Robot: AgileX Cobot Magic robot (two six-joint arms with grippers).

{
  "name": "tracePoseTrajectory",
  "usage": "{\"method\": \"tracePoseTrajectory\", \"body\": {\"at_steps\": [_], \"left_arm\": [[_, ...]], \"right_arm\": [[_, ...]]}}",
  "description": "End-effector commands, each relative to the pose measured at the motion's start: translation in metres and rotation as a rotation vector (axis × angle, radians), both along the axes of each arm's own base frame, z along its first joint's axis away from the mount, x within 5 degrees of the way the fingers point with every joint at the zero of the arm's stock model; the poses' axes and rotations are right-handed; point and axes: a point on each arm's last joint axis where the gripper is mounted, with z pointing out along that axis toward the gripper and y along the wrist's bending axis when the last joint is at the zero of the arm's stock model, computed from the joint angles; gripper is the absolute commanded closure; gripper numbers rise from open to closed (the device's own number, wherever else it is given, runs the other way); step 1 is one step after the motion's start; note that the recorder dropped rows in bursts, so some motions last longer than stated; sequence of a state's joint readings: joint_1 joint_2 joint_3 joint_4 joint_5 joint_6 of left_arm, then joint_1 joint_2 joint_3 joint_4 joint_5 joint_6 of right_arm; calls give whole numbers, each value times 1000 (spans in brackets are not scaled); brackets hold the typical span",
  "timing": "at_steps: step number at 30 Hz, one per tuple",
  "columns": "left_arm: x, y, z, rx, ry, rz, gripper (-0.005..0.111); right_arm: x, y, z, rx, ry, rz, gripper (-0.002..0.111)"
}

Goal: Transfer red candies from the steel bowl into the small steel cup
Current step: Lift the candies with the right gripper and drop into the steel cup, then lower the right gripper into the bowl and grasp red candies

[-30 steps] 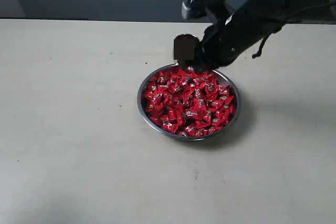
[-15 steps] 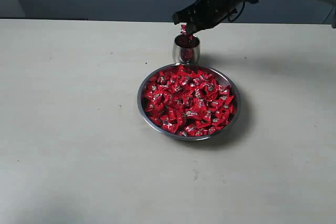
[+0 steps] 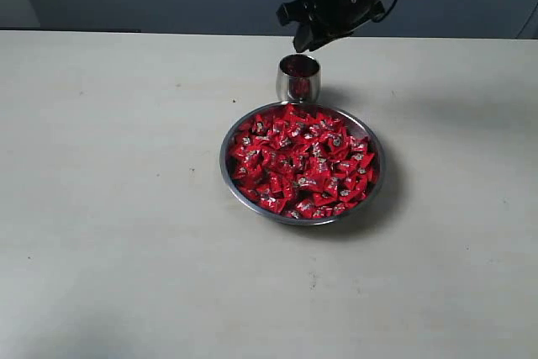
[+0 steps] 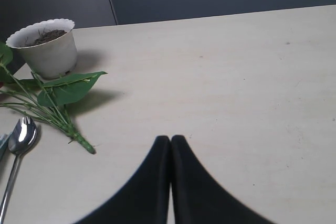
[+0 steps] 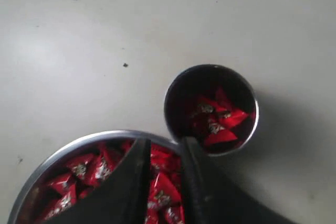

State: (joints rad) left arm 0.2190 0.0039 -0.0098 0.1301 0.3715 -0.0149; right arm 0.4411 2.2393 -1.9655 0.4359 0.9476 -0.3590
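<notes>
The right gripper (image 5: 164,145) hangs in the air above the small steel cup (image 3: 298,80), a little to its far right side. Its jaws stand a small way apart and there is nothing between them. The left gripper (image 4: 170,145) is over bare table away from the work, with its jaws pressed together and empty.

The cup stands upright just beyond the far rim of the steel bowl (image 3: 224,157). They are so close that I cannot tell if they touch. Several red candies lie already inside the cup, but the great heap of red candies (image 3: 303,161) is in the bowl, so most of the task is not yet done.

The main danger, I think, is this closeness. When the arm goes down for the next candy it passes right beside the cup, and a finger or the wrist could push it over and spill what is in it.

The wrappers are shiny and pointed — a pinch may slip off, or take two candies at once. The mouth of the cup is narrow, so a candy released from high up or slightly off-centre may hit the rim and bounce onto the table (image 3: 109,208).
</notes>
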Motion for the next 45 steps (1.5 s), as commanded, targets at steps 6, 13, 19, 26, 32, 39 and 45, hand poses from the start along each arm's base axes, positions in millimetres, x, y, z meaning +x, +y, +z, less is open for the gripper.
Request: {"method": "tracePoseTrajectory", "body": {"at_steps": [6, 13, 19, 26, 32, 39, 45], "left_arm": [[0, 0, -1, -9, -6, -1, 106], [0, 0, -1, -9, -6, -1, 106], [0, 0, -1, -9, -6, -1, 106], [0, 0, -1, -9, -6, -1, 106], [0, 0, -1, -9, -6, -1, 106], [0, 0, -1, -9, -6, -1, 106], [0, 0, -1, -9, -6, -1, 106]], "right_arm": [[-34, 3, 5, -60, 144, 110, 79], [-78, 0, -20, -107, 182, 156, 78], [-115, 13, -48, -110, 212, 233, 78], [-116, 30, -66, -108, 120, 216, 78], [-108, 30, -81, -120, 95, 166, 78], [-110, 28, -96, -159, 168, 140, 87], [-112, 26, -76, -153, 138, 145, 108]]}}
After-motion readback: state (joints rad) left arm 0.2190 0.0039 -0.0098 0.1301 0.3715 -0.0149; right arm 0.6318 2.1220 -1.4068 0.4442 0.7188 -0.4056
